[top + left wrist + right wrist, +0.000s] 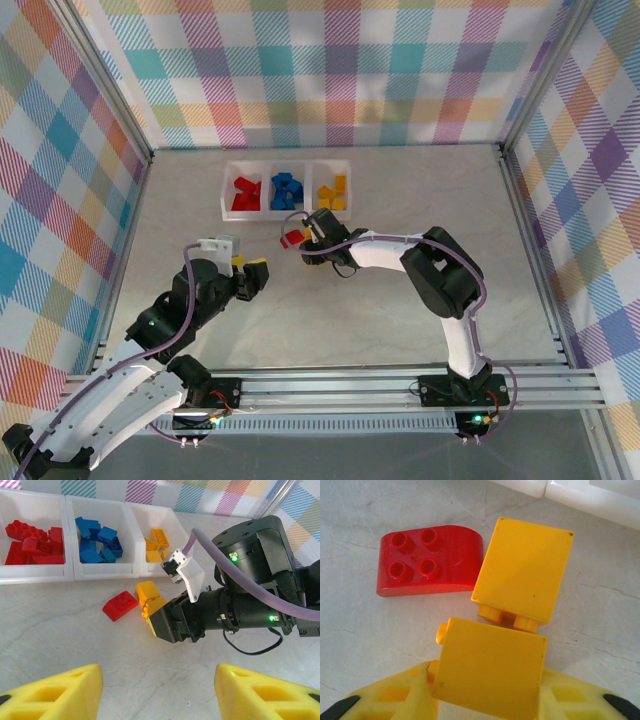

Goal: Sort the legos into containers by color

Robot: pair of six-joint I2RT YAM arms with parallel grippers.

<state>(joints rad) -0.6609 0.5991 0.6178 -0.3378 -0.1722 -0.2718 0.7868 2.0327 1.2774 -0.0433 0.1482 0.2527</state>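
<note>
**Top external:** containers (224,190) sit at the counter's far edge. The right pincer (302,233) is just on their near side. The left pincer (250,272) is nearer the near edge, fingers apart and empty.

**Left wrist:** the right pincer (161,621) is clamped on a yellow lego (154,607). A second yellow lego (147,590) touches it, and a red lego (120,605) lies beside them.

**Right wrist:** the yellow lego (490,672) is gripped between the fingers (385,700).

**Judgement:** the yellow compartment lies straight toward the far edge from the right pincer, so the right arm is nearer.

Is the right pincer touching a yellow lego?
Touching: the right wrist view shows the right pincer squeezing the yellow lego from both sides.
</note>
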